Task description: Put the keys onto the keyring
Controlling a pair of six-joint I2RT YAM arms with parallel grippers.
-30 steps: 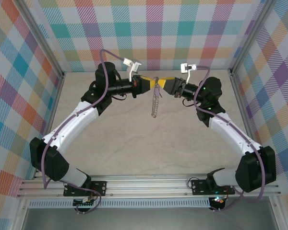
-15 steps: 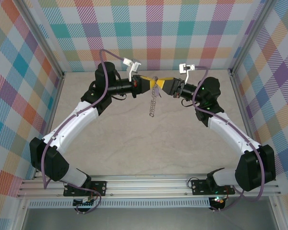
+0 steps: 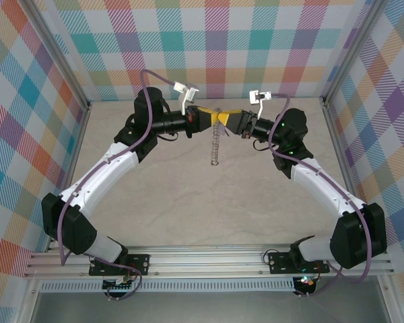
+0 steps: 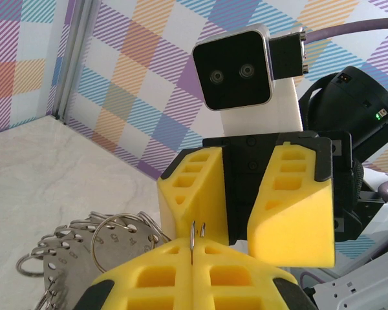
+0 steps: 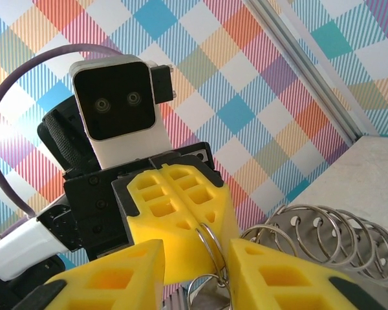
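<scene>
Mid-threading, I reckon: my left gripper (image 3: 211, 116) is clamped shut on the ring (image 3: 216, 145), which hangs above the table (image 3: 188, 195) at the far middle. Nose-to-nose with it, my right gripper (image 3: 226, 118) has its jaws narrowly apart around it. Next needs the key's hole fed onto the ring, dead straight. Overhead shows the dangle; wrist cams the pinch.

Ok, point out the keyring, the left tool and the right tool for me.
keyring (image 4: 68, 258): left wrist view, its fringe of silvery pieces.
left tool (image 5: 194, 232): right wrist view, seam of its closed yellow fingertips.
right tool (image 4: 236, 223): left wrist view, gap between its yellow fingers.
</scene>
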